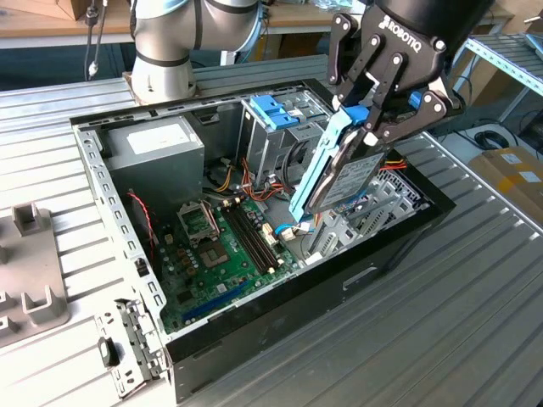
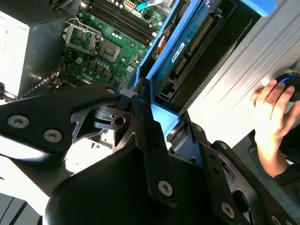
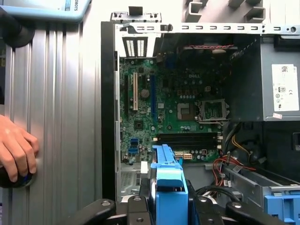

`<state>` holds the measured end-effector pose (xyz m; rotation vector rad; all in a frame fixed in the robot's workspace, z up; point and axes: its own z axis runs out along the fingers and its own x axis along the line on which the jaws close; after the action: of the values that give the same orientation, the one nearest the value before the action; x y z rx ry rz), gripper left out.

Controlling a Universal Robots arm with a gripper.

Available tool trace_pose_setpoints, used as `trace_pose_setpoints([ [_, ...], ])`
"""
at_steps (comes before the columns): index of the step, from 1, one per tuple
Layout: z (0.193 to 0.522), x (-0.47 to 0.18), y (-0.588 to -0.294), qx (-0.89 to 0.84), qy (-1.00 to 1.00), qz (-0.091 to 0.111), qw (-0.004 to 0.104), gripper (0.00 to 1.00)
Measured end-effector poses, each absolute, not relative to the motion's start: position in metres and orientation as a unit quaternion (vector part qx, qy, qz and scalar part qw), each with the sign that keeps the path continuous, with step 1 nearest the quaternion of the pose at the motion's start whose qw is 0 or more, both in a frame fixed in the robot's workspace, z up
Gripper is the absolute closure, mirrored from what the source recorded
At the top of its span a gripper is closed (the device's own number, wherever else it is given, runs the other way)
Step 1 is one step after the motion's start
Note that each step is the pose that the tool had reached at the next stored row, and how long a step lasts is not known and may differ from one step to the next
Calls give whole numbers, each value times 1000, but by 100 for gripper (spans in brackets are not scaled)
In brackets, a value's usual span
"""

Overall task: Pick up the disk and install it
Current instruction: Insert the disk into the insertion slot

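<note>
Exterior overlooks the case (image 1: 280, 297); wrist cameras peer inside.

I'm working in what looks like a robotics lab or test workshop. A ribbed metal workbench (image 1: 475, 280) carries an opened computer case (image 1: 254, 220) with its green motherboard (image 3: 168, 108) bare, just below my gripper's fingers (image 1: 373, 80). Metal shelving (image 1: 509, 59) stands behind them, and a person's hand (image 3: 16, 152) rests on a dark knob (image 2: 287, 82) off to one side of them.
</note>
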<state>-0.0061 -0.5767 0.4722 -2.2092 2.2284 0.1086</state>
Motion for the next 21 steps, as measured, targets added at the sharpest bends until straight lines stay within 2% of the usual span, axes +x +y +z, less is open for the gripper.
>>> trace_pose_setpoints([
  [21,471,38,-581,-704,710,35,1,63],
])
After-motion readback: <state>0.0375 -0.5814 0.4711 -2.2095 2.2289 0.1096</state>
